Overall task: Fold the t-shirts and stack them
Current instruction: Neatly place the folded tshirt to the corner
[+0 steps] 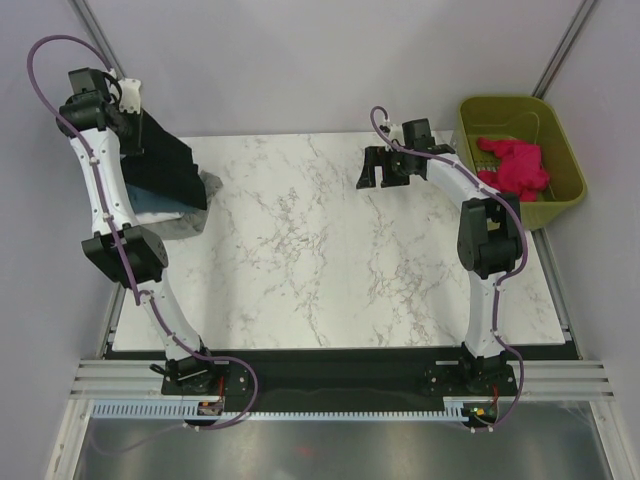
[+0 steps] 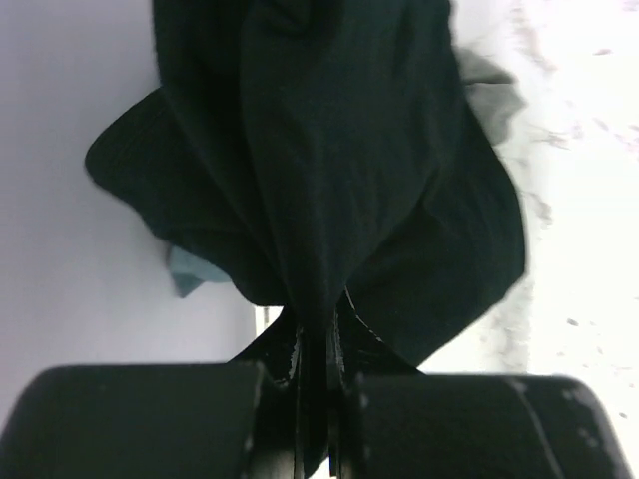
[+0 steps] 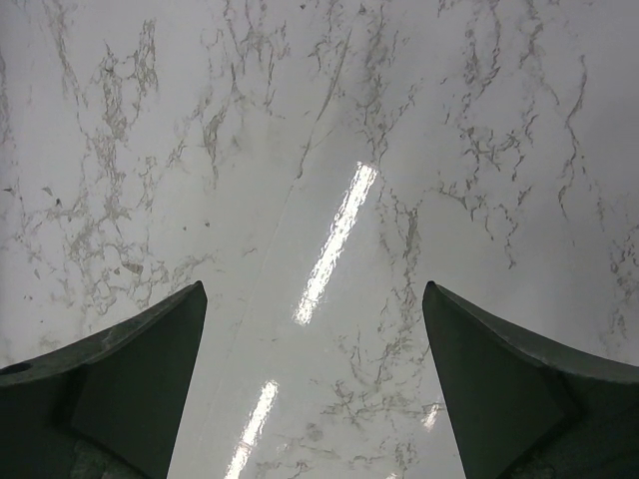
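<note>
The left gripper [image 2: 315,334] is pinched tight on a fold of the large black cloth t-shirt [image 1: 165,160], which hangs draped over the far left corner of the white marble-patterned table [image 1: 330,260]; beneath it a teal-blue cloth shirt [image 1: 150,203] and a grey cloth shirt [image 1: 180,228] lie piled; the right gripper [image 3: 312,299] hovers above bare tabletop, its fingers spread wide around nothing; an olive-green plastic basket [image 1: 470,115] at the far right contains crumpled magenta cloth [image 1: 515,165]
</note>
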`<state>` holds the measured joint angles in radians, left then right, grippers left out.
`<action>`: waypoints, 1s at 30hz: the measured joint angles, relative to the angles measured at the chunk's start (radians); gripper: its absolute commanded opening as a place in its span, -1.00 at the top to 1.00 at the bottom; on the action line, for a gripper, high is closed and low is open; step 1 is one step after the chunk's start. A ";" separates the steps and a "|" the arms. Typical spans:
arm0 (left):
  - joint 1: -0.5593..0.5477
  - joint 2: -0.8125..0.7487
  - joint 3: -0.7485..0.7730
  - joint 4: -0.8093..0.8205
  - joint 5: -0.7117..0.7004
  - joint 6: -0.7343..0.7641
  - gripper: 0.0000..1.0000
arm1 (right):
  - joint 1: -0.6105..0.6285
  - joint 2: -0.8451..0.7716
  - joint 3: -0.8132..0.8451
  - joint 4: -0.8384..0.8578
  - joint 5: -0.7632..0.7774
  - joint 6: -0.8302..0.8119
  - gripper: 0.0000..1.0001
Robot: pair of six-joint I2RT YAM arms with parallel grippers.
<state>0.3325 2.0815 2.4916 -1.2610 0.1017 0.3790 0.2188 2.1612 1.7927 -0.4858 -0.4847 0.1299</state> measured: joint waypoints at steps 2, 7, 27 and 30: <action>0.000 0.019 0.000 0.022 -0.057 0.013 0.96 | 0.000 0.000 -0.009 0.000 0.000 0.000 -0.96; 0.000 0.081 -0.015 0.084 -0.201 0.040 0.96 | 0.000 0.000 -0.022 0.000 -0.006 0.000 -0.96; -0.025 0.183 -0.102 0.326 -0.507 0.148 -0.35 | 0.004 -0.010 -0.076 -0.001 -0.003 -0.023 -0.95; -0.038 0.181 -0.106 0.370 -0.520 0.152 -0.67 | 0.012 -0.010 -0.076 -0.001 -0.003 -0.026 -0.95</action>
<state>0.2943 2.2627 2.3859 -0.8913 -0.4183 0.5308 0.2306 2.1513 1.7172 -0.4870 -0.4873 0.1036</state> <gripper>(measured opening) 0.754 0.978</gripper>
